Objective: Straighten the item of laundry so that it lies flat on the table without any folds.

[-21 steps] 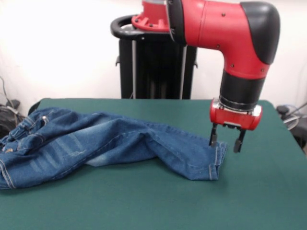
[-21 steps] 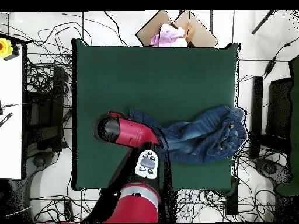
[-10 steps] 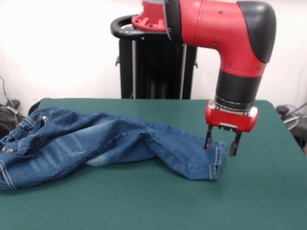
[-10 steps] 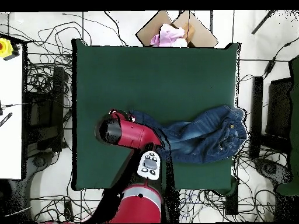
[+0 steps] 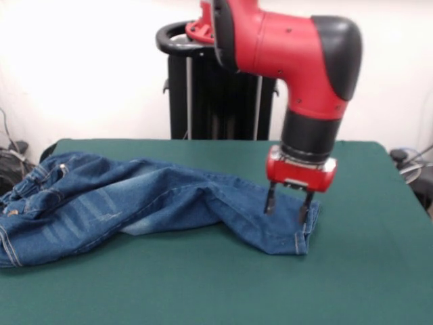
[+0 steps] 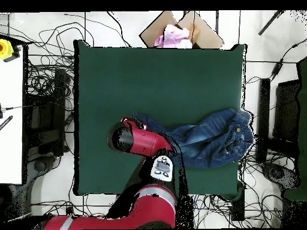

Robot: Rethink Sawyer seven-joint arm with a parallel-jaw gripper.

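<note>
- The jeans (image 5: 142,206) lie lengthwise across the table (image 5: 365,271), waistband at the left edge of the front view, legs running right to a hem just under the arm.
- They are not flat: the two legs overlap, a ridge runs through the middle, and the waist end is bunched and rumpled (it looks to spill to the table's edge, possibly over it).
- In the overhead view the jeans (image 6: 207,141) sit along the robot's side of the table (image 6: 156,72), far green half bare.
- The gripper (image 5: 287,207) hangs right over the hem end, fingers spread, nothing between them, tips still in the air above the denim.
- Risk one: closing here could pinch both stacked legs at once, so a pull would drag the whole bundle and leave the overlap in place.
- Risk two: fingers pressed down on a single thin layer may slide off and grab nothing, or snag the felt under it.
- Risk three: a pull toward the right edge has limited table left; too far and the hem goes over the side.
- Risk four: the bunched waist offers little anchoring, so the jeans may just slide instead of stretching out.
</note>
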